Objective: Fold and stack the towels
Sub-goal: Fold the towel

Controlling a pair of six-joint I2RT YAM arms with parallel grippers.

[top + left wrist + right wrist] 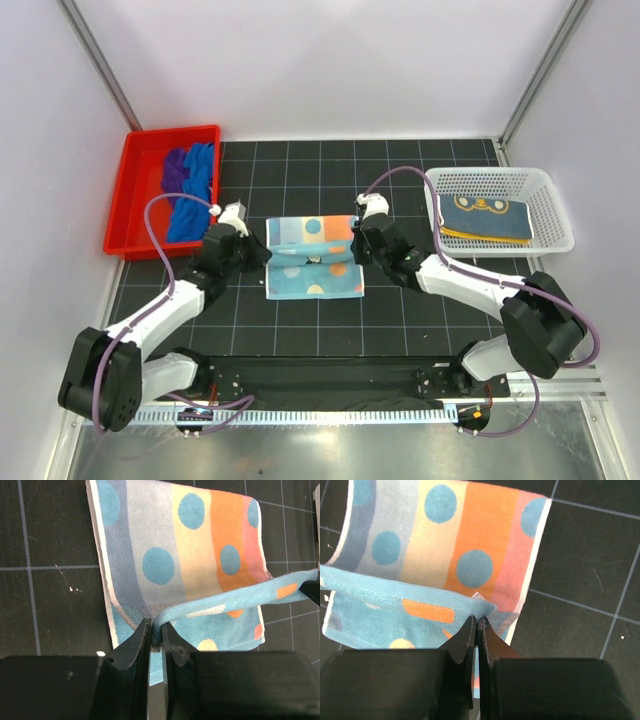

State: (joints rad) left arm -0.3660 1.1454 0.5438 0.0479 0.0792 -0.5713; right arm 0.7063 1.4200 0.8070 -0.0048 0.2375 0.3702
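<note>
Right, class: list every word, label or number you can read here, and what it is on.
None readable.
The yellow mark on the dark towel in the basket is too small to read.
The white tag on the spotted towel is too blurred.

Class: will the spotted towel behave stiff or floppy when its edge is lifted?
Probably floppy: the spotted towel drapes down from the edge held between the left gripper and right gripper. Likely light, since two narrow pinches hold it up. Its terry probably resists slipping.
</note>
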